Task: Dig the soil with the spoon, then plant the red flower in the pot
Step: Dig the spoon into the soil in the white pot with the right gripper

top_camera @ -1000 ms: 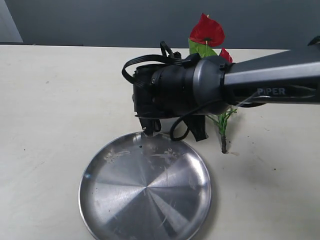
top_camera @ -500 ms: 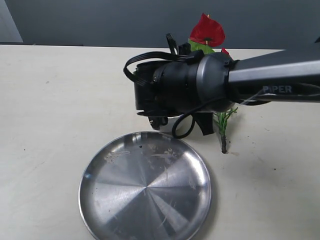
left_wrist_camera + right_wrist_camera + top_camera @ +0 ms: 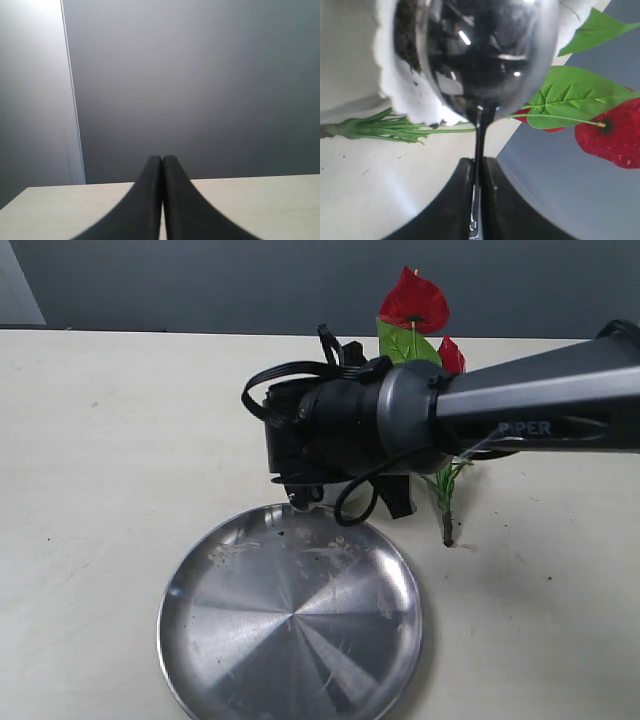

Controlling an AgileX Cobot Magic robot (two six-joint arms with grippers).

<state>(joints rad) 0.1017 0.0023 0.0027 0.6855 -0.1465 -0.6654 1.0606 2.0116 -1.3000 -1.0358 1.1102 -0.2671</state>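
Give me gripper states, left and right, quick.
Left gripper: shut, holding nothing.
Right gripper: shut on the spoon, its bowl at the pot.

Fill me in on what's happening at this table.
The right pincer is shut on the spoon, whose bowl is at the mouth of the white pot, where dark soil shows. The red flower lies on the table behind the arm, unplanted. A steel plate sits in front. The left pincer is shut, holding nothing, away from the work.
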